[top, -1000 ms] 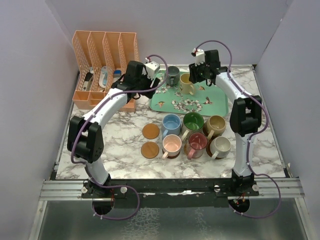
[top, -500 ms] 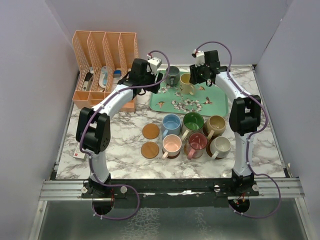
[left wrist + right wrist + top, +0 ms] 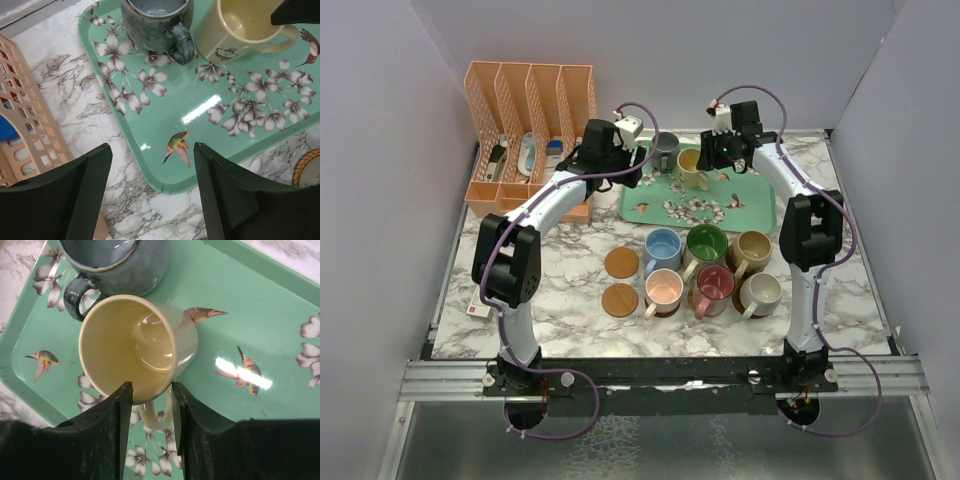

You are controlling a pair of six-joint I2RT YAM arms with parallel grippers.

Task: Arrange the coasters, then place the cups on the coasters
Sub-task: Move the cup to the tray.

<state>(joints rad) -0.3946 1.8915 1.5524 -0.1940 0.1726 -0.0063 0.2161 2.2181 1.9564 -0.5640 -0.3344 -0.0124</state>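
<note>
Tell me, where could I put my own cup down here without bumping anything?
The two empty coasters left of the six-mug cluster are free, and so is the marble between them and the left arm. The tray's right half is bare too. Crowded: the tray's far left corner, with the grey mug, yellow mug, left pincer and right pincer.

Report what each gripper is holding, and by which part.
Right gripper appears part open by the yellow cup at its handle, beside the rim. Left gripper is open, holding nothing.
</note>
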